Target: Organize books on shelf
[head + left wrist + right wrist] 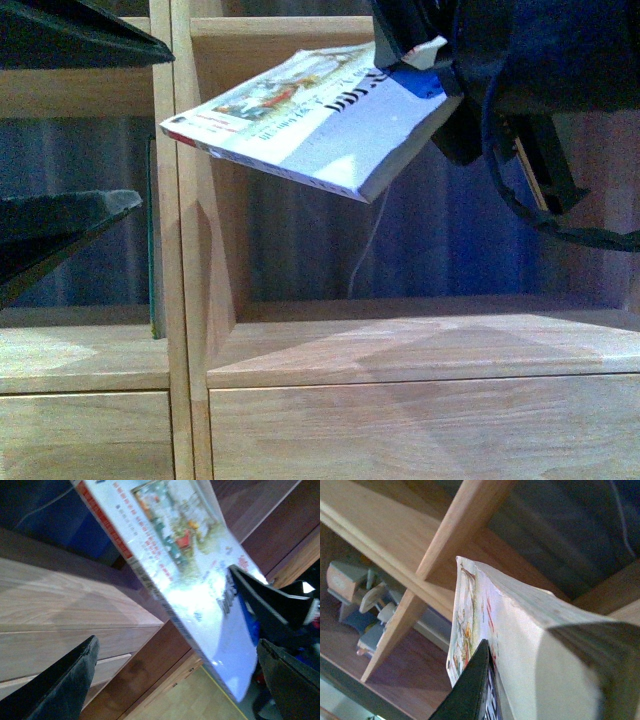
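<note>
The right fingers [405, 40] are pressed onto one corner of the book [320, 120], one black finger lying flat over the cover beside the title, as the right wrist view shows edge-on. From that pinch at about 1 o'clock in the front view, the thin paperback slopes away toward 9 o'clock, cover up and nearly flat. It hangs in the air in front of the shelf [400, 345], across the mouth of the right-hand compartment and well above its floor. Its free corner crosses the upright divider [182, 250] between the two columns. The left fingers [70, 215] sit at 9 o'clock, spread wide and holding nothing, one above and one below the level of the book's free end. The grip looks like the weak point: held at one corner only, the book could pivot or slip out (the cover looks glossy). If pushed in at this slant, the free corner would likely strike the divider and twist the book loose. A thin pale cord [362, 245] hangs at the back of the compartment and might snag.
</note>
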Controlling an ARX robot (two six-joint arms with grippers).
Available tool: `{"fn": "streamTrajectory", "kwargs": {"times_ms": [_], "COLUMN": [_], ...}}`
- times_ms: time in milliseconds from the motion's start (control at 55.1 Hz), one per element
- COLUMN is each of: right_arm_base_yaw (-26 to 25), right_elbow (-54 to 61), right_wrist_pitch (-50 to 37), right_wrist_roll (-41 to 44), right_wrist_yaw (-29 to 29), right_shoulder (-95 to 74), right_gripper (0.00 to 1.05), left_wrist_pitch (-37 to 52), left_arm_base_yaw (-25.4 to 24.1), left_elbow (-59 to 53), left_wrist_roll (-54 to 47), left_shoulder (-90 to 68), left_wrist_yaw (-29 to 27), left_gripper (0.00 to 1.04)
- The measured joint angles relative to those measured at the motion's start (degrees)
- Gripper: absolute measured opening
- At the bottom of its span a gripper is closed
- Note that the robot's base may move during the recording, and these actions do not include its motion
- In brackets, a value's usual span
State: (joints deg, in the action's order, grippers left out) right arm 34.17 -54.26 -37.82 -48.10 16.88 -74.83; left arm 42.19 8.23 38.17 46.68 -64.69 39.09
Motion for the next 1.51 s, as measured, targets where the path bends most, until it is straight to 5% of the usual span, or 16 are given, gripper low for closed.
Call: {"fn": "streamTrajectory", "kwargs": {"times_ms": [962, 1398, 1507], "right_arm_base_yaw": [6.4, 8.2, 8.2], "right_elbow": [0.0, 1.1, 1.2], "right_wrist_pitch": [1.3, 1.1, 0.9], "right_wrist_roll": [-6.5, -7.5, -7.6], "right_wrist_yaw": [-2.8, -2.5, -2.5], "right_shoulder": [3.3, 3.3, 3.1], "right_gripper": [0.16, 0.16, 0.16], "left_wrist_pitch": [18.9, 21.0, 21.1], "left_arm_base_yaw": [-3.6, -3.7, -3.7], "left_elbow": [0.2, 0.9, 0.9], "left_wrist_roll": [15.8, 17.5, 17.7], "left_shoulder": [-7.5, -7.6, -7.6], "left_wrist_yaw": [-0.2, -2.4, -3.0], "left_gripper": [0.97, 0.97, 0.83]}}
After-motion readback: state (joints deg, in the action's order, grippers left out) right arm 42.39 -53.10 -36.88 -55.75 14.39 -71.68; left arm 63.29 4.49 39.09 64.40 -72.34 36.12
